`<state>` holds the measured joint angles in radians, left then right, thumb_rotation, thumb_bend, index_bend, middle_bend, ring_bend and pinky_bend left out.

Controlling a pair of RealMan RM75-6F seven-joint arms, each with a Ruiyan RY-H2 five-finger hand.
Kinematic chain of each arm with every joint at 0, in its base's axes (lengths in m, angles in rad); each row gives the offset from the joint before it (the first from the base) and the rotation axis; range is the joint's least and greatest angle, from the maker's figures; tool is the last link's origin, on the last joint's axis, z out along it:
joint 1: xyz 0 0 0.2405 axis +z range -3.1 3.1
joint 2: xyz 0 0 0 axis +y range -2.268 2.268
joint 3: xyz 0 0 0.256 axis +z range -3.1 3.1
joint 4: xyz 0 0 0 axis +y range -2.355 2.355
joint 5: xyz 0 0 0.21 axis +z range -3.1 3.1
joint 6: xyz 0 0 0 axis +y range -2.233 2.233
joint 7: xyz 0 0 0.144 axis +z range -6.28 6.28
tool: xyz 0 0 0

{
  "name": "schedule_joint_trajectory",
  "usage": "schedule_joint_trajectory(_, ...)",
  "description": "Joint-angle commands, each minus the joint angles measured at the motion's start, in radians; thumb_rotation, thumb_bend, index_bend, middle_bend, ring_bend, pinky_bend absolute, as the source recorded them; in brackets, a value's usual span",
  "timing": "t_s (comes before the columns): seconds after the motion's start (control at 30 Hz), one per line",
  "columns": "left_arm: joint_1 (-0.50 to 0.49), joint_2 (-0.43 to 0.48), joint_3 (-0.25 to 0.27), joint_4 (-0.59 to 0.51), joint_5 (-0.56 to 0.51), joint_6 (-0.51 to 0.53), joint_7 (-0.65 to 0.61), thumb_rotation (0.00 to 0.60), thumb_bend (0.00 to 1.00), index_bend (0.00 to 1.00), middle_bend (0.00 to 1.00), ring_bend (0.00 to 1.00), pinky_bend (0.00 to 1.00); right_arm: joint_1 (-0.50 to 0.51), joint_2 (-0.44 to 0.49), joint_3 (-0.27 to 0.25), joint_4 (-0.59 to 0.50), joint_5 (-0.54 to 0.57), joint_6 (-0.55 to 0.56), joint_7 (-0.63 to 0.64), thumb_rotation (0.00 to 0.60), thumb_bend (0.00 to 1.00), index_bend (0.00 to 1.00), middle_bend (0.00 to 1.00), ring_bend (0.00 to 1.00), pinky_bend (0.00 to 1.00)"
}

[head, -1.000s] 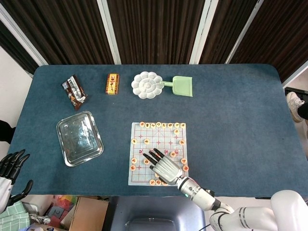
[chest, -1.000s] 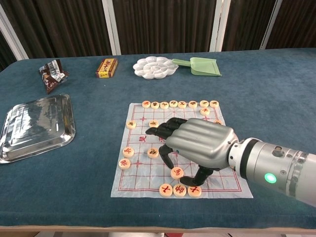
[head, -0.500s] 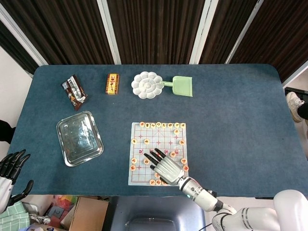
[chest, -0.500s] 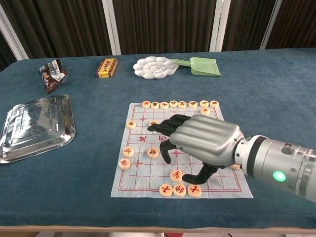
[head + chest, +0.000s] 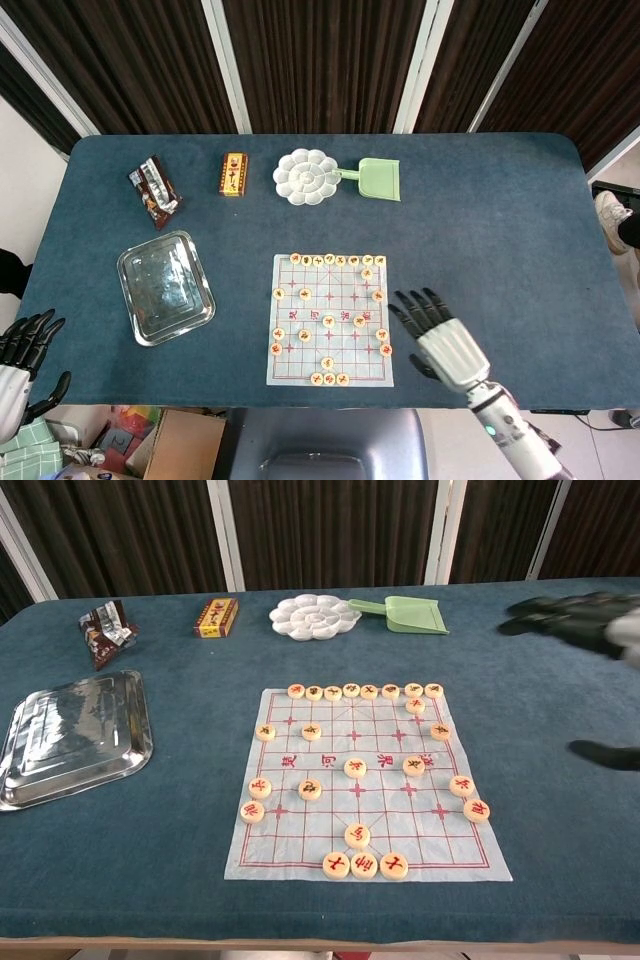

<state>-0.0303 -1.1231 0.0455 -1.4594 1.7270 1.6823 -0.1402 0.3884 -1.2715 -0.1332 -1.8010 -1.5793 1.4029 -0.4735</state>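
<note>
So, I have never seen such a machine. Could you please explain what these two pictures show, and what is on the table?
It is a robot with two arms, each ending in a hand with fingers. One picture looks down from its head, the other forward from its chest. The right hand is open beside the Chinese chess board, holding nothing. The left hand is open too, off the blue table's left corner. On the table lie chess pieces on the board, a metal tray, a snack wrapper, a small yellow box, a flower-shaped paint palette and a green dustpan.
</note>
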Motion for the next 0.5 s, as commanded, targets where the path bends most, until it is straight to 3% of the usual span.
schedule_joint_trajectory(0.03, 0.003, -0.014, 0.0, -0.008, 0.006, -0.001, 0.041, 0.6, 0.42, 0.0, 0.0, 0.0, 0.08, -0.243, 0.025, -0.095, 0.144, -0.042, 0.273, 0.175, 0.6, 0.44, 0.0, 0.0, 0.0, 0.0)
schedule_joint_trajectory(0.1, 0.002, -0.019, 0.0, -0.012, 0.007, -0.004, 0.058, 0.6, 0.42, 0.0, 0.0, 0.0, 0.08, -0.287, 0.007, -0.09, 0.208, -0.018, 0.302, 0.213, 0.6, 0.43, 0.0, 0.0, 0.0, 0.0)
schedule_joint_trajectory(0.2, -0.003, -0.026, -0.006, -0.017, -0.004, -0.017, 0.073, 0.6, 0.42, 0.0, 0.0, 0.0, 0.08, -0.282, 0.012, -0.064, 0.233, -0.087, 0.341, 0.297, 0.6, 0.42, 0.0, 0.0, 0.0, 0.0)
schedule_joint_trajectory(0.27, -0.006, -0.029, -0.011, -0.021, -0.016, -0.03, 0.083, 0.6, 0.42, 0.0, 0.0, 0.0, 0.08, -0.292, -0.004, -0.043, 0.258, -0.097, 0.355, 0.281, 0.6, 0.42, 0.0, 0.0, 0.0, 0.0)
schedule_joint_trajectory(0.5, -0.006, -0.029, 0.0, -0.021, 0.006, -0.026, 0.091, 0.6, 0.42, 0.0, 0.0, 0.0, 0.08, -0.309, 0.004, -0.048, 0.249, -0.122, 0.304, 0.255, 0.6, 0.42, 0.0, 0.0, 0.0, 0.0)
